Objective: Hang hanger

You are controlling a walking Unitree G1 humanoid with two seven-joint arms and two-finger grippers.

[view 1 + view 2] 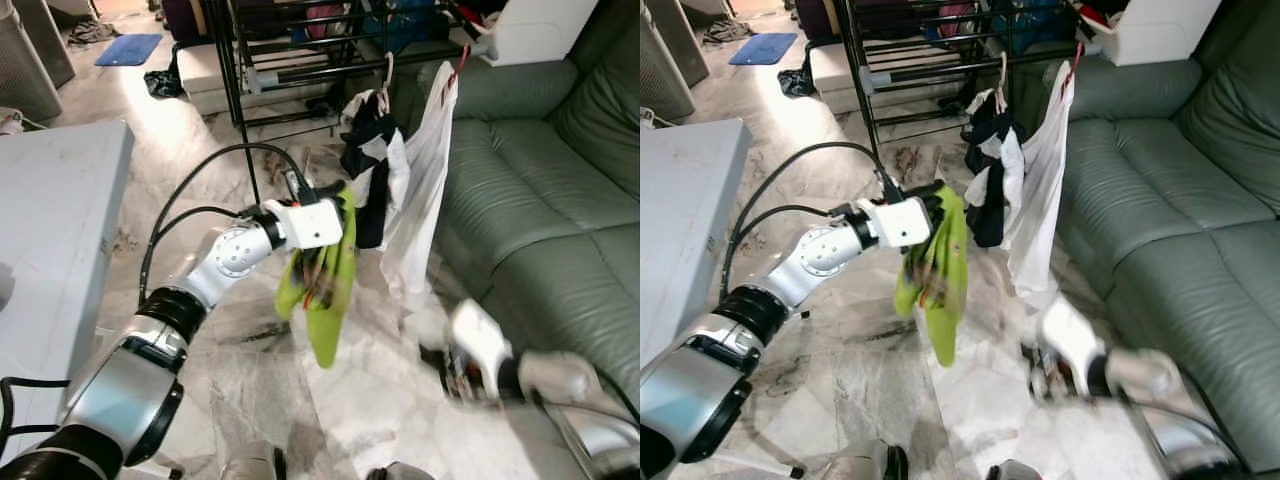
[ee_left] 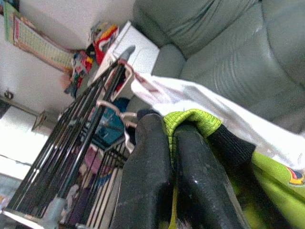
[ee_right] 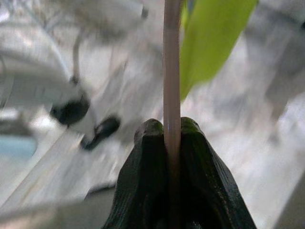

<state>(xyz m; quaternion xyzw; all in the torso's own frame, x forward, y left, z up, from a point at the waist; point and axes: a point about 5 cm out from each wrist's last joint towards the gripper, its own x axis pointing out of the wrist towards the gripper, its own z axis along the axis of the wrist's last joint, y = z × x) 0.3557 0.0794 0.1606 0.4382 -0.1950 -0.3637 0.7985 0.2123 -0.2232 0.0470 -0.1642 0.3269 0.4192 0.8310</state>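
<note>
Low at the frame's right, the right pincer (image 3: 171, 143) is clenched on a thin pinkish rod (image 3: 171, 71) — seemingly the hanger. At centre, the left pincer (image 2: 172, 143) grips a green garment (image 1: 325, 280).

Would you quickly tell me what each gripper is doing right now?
Left gripper: shut on the green garment.
Right gripper: shut on a thin pinkish rod.

Bright daylight glares off the marble floor (image 1: 150, 120); the right gripper (image 1: 462, 372) is motion-blurred, its wrist view's background perhaps smeared.
</note>
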